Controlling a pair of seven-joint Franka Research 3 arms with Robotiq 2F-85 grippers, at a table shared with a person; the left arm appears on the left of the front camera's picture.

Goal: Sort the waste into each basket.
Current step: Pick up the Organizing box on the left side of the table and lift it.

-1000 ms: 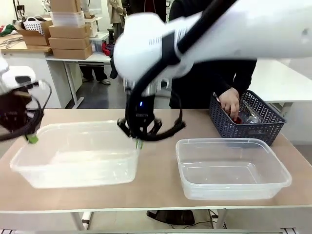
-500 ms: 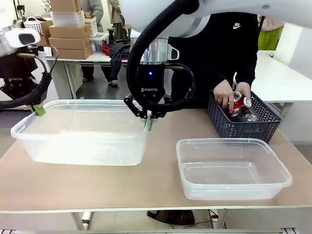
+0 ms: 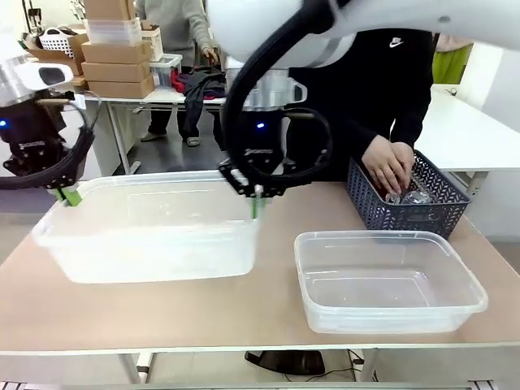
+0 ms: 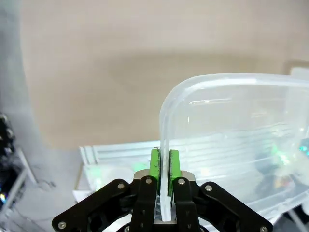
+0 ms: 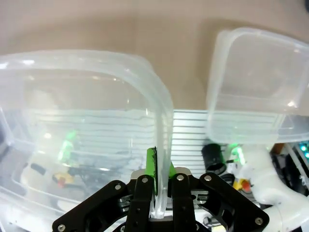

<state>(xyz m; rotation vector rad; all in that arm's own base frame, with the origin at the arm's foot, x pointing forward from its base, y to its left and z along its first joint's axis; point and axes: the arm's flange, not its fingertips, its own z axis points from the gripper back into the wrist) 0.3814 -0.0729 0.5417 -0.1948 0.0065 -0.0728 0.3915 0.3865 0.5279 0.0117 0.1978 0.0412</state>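
Note:
A large clear tub (image 3: 150,231) hangs in the air over the table's left half, held level by both arms. My left gripper (image 3: 69,195) is shut on the tub's left rim (image 4: 164,145). My right gripper (image 3: 257,201) is shut on its right rim (image 5: 161,150). The tub looks empty. A second clear tub (image 3: 386,280) (image 5: 253,92) rests on the table at right, also empty. Waste lies in the dark blue basket (image 3: 410,199) at back right: a red can and a see-through bottle (image 3: 418,197) partly show under the person's hands (image 3: 390,166).
The person stands at the far side behind the blue basket, both hands reaching into it. Bare tan tabletop (image 3: 268,301) lies between and in front of the tubs. Boxes and tables stand in the background.
Both grippers have lifted the large tub off the table and carried it slightly rightward. The person's hand held up a red can, then went back down into the blue basket.

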